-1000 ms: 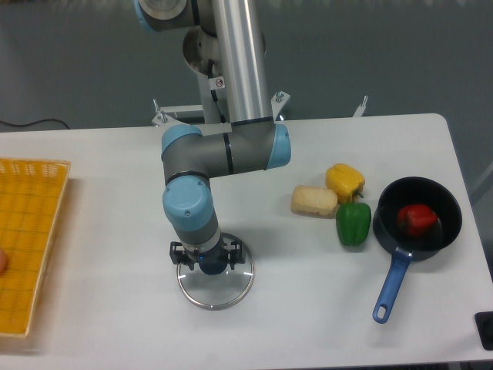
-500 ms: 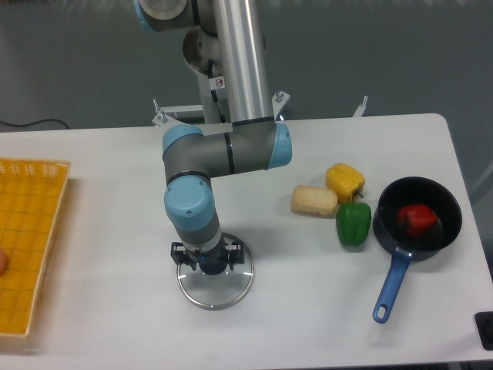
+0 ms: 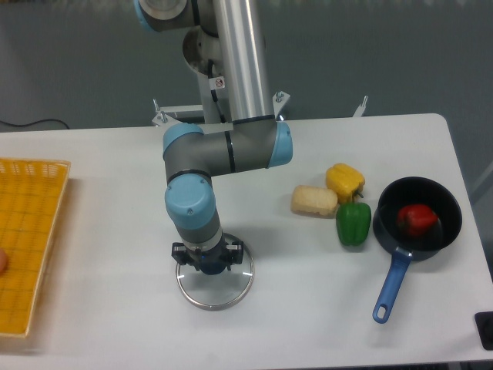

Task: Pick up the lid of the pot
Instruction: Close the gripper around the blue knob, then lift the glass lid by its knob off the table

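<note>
In the fixed camera's view, a UR5e arm [image 3: 185, 204] of smooth grey tubing and blue round caps reached down over a pale, matte table [image 3: 115, 308]. Its gripper [image 3: 208, 253], dark and angular, stood with its two fingers spread to either side of a round, dark blue knob [image 3: 213, 268]. The knob topped the pot lid [image 3: 214, 293], a glass disc bound by a thin, shiny rim, which lay flat on the table directly below the gripper.

Near the table's far side sat a glossy yellow pepper [image 3: 345, 181], lobed and bright, beside a tan, blocky loaf [image 3: 314, 200] with rounded edges. A smooth green pepper [image 3: 353, 224] lay just in front of the yellow one. Next to it, a round black pan [image 3: 450, 233] held a shiny red pepper [image 3: 417, 220], its long blue handle [image 3: 394, 284] angled toward the camera.

At the opposite edge stood a yellow crate [image 3: 34, 190] with straight walls, cut off by the frame, with a rounded orange item [image 3: 2, 260] partly visible inside. A thin black cable [image 3: 35, 124] curved beyond the table.
</note>
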Tool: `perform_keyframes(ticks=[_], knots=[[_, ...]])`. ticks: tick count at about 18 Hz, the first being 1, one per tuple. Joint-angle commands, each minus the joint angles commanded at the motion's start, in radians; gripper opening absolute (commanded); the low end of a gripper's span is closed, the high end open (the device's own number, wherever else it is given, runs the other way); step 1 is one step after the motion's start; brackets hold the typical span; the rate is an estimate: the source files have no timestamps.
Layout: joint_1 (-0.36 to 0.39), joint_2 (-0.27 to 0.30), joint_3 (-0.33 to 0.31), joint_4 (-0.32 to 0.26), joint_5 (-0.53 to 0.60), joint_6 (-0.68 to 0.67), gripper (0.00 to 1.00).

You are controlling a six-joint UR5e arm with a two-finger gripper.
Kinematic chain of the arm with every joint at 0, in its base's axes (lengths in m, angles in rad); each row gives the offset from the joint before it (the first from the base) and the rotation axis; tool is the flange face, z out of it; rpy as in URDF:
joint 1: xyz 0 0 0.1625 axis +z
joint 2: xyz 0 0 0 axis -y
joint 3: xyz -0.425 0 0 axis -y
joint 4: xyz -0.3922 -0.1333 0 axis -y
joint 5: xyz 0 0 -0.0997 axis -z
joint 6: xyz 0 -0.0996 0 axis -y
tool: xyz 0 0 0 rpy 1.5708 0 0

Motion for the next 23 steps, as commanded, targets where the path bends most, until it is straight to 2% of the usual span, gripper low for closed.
perform_keyframes(ticks=[7, 11, 17, 23], knots=[[0.0, 0.009, 0.0, -0.005, 0.005, 0.005, 0.59], [0.003, 0.041, 0.0, -0.011, 0.005, 0.014, 0.59], [0.023, 0.072, 0.003, -0.057, 0.011, 0.066, 0.59], [0.074, 0.13, 0.006, -0.167, 0.005, 0.17, 0.59]])
